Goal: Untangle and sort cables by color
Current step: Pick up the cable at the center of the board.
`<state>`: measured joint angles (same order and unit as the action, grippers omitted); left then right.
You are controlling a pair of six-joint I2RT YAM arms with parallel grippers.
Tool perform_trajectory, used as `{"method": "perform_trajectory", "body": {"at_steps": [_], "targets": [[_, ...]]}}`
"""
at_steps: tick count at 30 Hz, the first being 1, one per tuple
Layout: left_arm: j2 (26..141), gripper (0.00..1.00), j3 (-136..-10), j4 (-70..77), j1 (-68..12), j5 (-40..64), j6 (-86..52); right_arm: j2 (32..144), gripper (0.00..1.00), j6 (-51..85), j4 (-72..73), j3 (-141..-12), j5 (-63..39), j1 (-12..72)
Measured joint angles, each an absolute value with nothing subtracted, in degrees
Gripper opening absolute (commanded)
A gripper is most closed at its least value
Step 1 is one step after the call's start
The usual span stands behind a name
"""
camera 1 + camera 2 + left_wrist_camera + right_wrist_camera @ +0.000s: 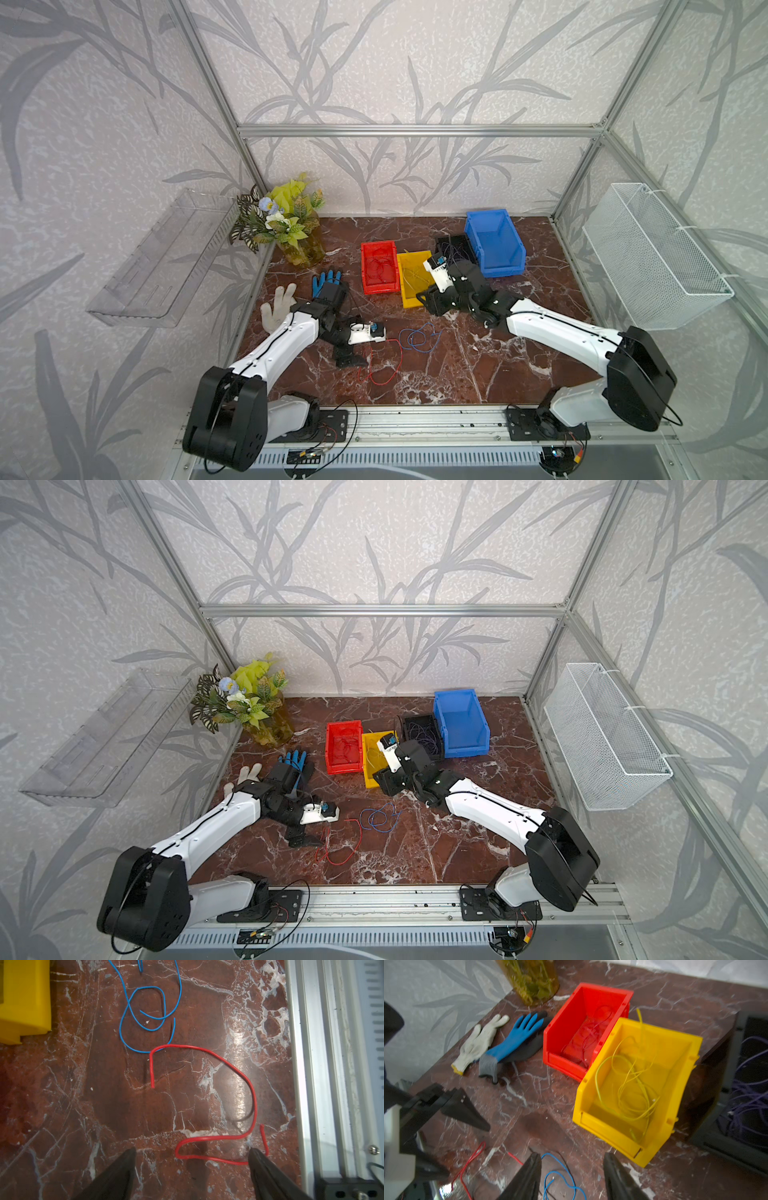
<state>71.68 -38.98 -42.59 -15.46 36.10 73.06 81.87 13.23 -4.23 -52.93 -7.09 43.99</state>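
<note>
Two loose cables on the marble surface (83, 1105), both sets of jaws empty.
A red cable (180, 1045) and a blue cable (147, 987) cross at lower centre in both top views. The left jaws gape wide astride the red one's bend. The right jaws stand partly spread, holding nothing, by the yellow bin (660, 1028). It holds yellow cables (597, 1080), and the black bin (419, 721) holds purple cables (745, 1095). Marks on the right arm's white housing (436, 272) are too small to read.

This is looking like a robotics lab booth: an aluminium frame (415, 129) is boxing in leaf-patterned wall panels (374, 62), and a left arm (274, 344) and a right arm (557, 331) are sitting bolted to a metal rail (415, 419) along the near edge of a marble-look tabletop (478, 365).
</note>
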Motion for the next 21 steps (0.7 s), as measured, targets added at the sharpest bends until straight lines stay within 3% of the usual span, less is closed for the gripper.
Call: {"method": "perform_trajectory", "body": {"at_steps": [2, 4, 6, 8, 9, 16, 21], "targets": [[73.41, 0.81, -38.74, -39.68, -17.02, 35.48, 74.13, 81.58, 0.52, 13.19, -4.89, -51.72, -7.75, 44.58], [74.96, 0.68, -38.54, -37.12, -18.48, 34.52, 75.75, 81.45, 0.52, 13.21, -5.26, -51.33, -8.1, 45.1], [76.42, 0.44, -38.11, -35.14, -19.53, 33.74, 77.76, 81.21, 0.52, 13.23, -5.39, -51.31, -8.23, 45.39], [78.11, 0.07, -37.95, -34.92, -20.27, 32.91, 80.23, 80.51, 0.52, 13.23, -5.54, -51.31, -8.19, 45.56], [78.74, 0.0, -37.98, -35.2, -20.43, 32.75, 81.34, 80.12, 0.52, 13.26, -5.63, -51.31, -8.19, 45.58], [77.56, 0.0, -41.65, -41.08, -20.6, 32.73, 84.42, 76.23, 0.52, 13.34, -6.11, -51.24, -8.03, 45.71], [77.08, 0.0, -51.79, -45.23, -20.6, 33.87, 78.91, 76.14, 0.53, 13.63, -5.93, -51.24, -11.29, 46.22]]}}
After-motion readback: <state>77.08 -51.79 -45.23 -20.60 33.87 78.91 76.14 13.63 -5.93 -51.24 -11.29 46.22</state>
